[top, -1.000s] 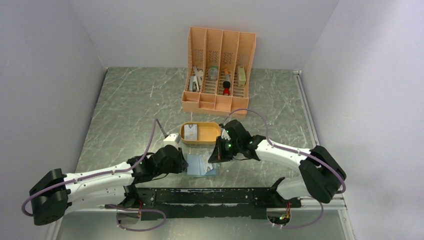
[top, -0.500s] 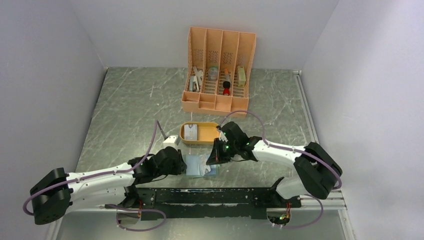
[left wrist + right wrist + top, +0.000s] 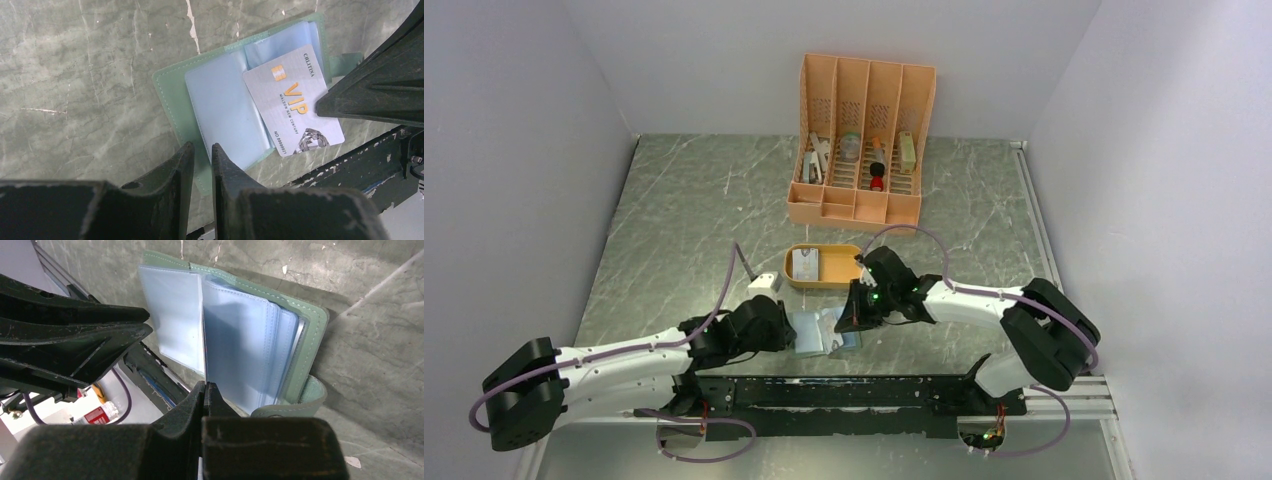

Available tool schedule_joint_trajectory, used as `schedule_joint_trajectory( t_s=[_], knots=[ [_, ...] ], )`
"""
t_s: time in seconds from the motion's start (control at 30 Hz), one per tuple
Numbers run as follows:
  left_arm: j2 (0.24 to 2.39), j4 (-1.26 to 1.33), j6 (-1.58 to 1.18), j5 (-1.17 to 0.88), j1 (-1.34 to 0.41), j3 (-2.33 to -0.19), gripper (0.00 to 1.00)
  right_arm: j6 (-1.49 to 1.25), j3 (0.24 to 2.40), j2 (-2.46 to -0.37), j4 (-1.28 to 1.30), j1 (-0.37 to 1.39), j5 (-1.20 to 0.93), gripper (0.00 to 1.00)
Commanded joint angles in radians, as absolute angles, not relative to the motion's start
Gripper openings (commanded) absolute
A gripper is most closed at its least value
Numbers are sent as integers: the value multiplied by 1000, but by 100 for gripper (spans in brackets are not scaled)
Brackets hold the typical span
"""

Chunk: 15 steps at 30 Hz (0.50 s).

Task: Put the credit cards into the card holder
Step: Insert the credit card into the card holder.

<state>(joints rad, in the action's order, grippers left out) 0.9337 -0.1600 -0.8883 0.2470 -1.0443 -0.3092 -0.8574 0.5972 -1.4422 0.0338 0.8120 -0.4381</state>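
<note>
Lying open on the grey marbled surface (image 3: pixel 684 220), the card holder (image 3: pixel 814 337) is seen close to the near edge, at 6 o'clock from the orange oval tray (image 3: pixel 844 266). Its cover is a soft grey-green with a stitched border, and a small closing tab is curled up at one side; inside, clear pale-blue plastic pockets are stacked like pages. A credit card (image 3: pixel 292 117) — silver-white, printed with a gold chip, orange "VIP" lettering and a grey emblem in one corner — is laid tilted over the pockets of the half at 3 o'clock in the left wrist view. Its outer edge is pinched by the right pincer (image 3: pixel 205 386), whose fingers (image 3: pixel 182 412) are pressed together on it; from the right wrist the card is shown edge-on as a thin pale line above the fingertips. Whether it is slid into a pocket cannot be told.

The left pincer (image 3: pixel 202 148) is placed at the holder's 9 o'clock edge in the top view. Its fingers (image 3: pixel 175 170) are drawn almost together with only a slim gap left, and whether the green cover is pinched cannot be told. A second credit card (image 3: pixel 805 263), pale with faint markings, is held in the tray toward its 9 o'clock end. The tall orange slotted organizer (image 3: pixel 861 130) is stood at 12 o'clock from the tray.
</note>
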Motion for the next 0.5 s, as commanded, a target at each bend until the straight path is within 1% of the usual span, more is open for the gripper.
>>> schedule_joint_trajectory(
  t_s=[0.0,0.47],
  knots=[
    [918,-130,-901,253,-1046,-291,25,-879,583,-1461,-15,822,-441,0],
    [903,-166,-910,274,-1046,-282,23,-902,571,-1505,-96,835,-434,0]
  ],
)
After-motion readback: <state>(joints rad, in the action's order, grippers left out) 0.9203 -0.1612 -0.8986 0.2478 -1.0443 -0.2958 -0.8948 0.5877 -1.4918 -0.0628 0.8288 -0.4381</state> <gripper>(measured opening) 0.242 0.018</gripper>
